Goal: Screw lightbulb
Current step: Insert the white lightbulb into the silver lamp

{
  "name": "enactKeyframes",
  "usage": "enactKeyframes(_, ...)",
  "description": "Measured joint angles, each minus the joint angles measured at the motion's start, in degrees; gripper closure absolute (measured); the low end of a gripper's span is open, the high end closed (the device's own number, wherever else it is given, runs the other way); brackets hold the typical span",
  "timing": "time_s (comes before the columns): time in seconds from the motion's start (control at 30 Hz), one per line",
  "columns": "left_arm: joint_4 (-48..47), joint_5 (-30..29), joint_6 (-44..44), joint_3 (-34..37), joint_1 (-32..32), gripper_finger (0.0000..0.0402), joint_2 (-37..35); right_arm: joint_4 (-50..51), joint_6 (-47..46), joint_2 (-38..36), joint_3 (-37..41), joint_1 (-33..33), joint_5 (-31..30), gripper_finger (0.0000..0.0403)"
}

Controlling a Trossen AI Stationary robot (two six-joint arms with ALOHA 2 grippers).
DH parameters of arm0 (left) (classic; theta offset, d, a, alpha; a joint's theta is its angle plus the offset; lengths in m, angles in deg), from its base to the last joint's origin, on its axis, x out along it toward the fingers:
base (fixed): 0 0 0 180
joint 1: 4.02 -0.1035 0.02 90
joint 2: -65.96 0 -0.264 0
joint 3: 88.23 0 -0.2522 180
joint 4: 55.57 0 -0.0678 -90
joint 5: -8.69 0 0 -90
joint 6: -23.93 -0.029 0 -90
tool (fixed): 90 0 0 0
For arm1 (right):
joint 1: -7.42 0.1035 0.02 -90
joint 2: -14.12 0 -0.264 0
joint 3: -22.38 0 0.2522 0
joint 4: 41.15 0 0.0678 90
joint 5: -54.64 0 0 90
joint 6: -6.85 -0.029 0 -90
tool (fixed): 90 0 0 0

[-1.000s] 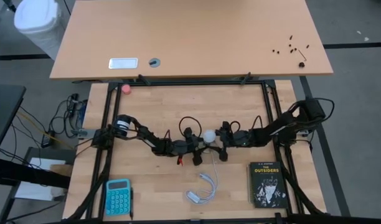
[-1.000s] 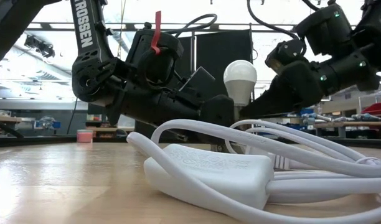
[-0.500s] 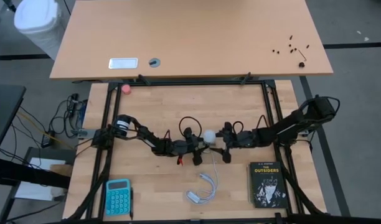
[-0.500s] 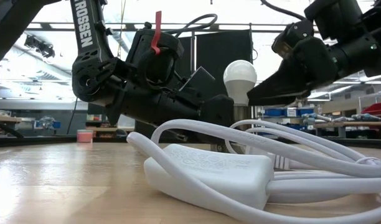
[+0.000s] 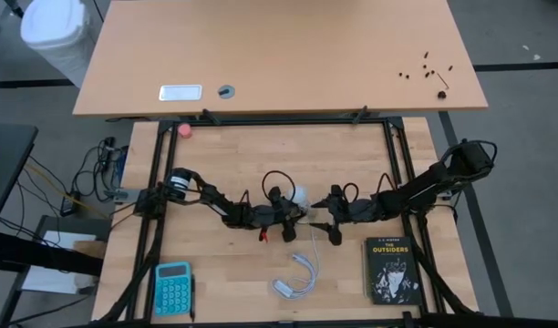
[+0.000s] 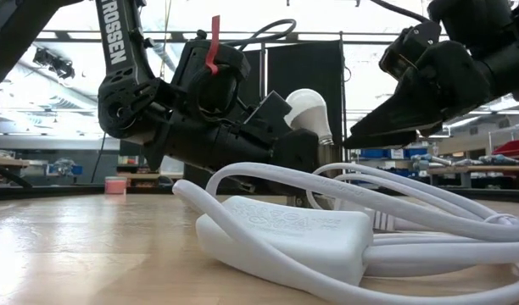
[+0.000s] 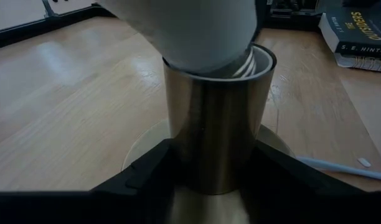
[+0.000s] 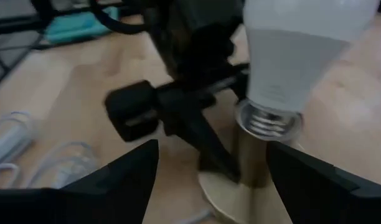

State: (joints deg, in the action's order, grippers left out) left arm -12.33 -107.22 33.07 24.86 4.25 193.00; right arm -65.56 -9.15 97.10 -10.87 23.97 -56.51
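The white lightbulb [image 6: 306,110] leans tilted, its threaded base [image 8: 268,121] resting in the open top of the brass socket [image 7: 218,124]. The socket stands upright on its round base disc [image 7: 141,149] at the table's middle. My left gripper [image 5: 293,217] is shut on the socket. My right gripper [image 5: 323,221] is open, to the right of the bulb and apart from it; in its wrist view its fingers [image 8: 116,180] frame the bulb and socket without touching them. My left gripper pinches the socket's brass cylinder [image 7: 178,155] low on its wall between its two fingers [image 7: 147,174], one on each side. The fingers come in nearly level from the table's left side. The socket stands upright on the table with the bulb leaning in its top.
A white cord with an inline switch [image 5: 297,278] lies coiled near the front, just before the socket. A black book [image 5: 391,269] lies at the front right, a teal calculator [image 5: 172,287] at the front left, and a pink round block at the far left corner.
My right gripper has drawn back from the bulb toward the table's right edge and risen a little. The bulb, upright on the socket a second ago, has tipped over toward the left arm while its base stays at the socket's top.
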Motion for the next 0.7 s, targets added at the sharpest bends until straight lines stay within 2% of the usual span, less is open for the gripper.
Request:
enactKeyframes(0.17, -1.0, 0.0, 0.1, 0.0, 0.0, 0.0193, 0.0, 3.1, -1.1, -4.0, 0.0, 1.6, -7.8, 0.0095)
enactKeyframes(0.23, -1.2, 0.4, 0.0, 0.0, 0.0, 0.0193, 0.0, 3.5, -0.4, -5.2, 0.0, 1.4, -8.4, 0.0095)
enactKeyframes(0.33, -2.1, 1.2, -0.7, -0.1, 0.0, 0.0193, -0.1, 9.4, -1.6, -7.7, -0.4, -0.7, -4.8, 0.0095)
enactKeyframes(0.43, -2.4, 1.7, -0.9, -0.1, 0.0, 0.0193, -0.1, 24.9, -3.9, -10.5, -3.8, -2.7, -0.7, 0.0090)
enactKeyframes(0.53, -2.5, 1.8, -1.6, -0.1, 0.0, 0.0193, -0.1, 37.8, -4.4, -12.2, -7.5, -3.9, 0.6, 0.0085)
enactKeyframes(0.7, -2.4, 1.8, -2.7, -0.1, 0.0, 0.0193, -0.1, 43.3, -1.3, -14.1, -8.7, -5.6, -0.1, 0.0088)
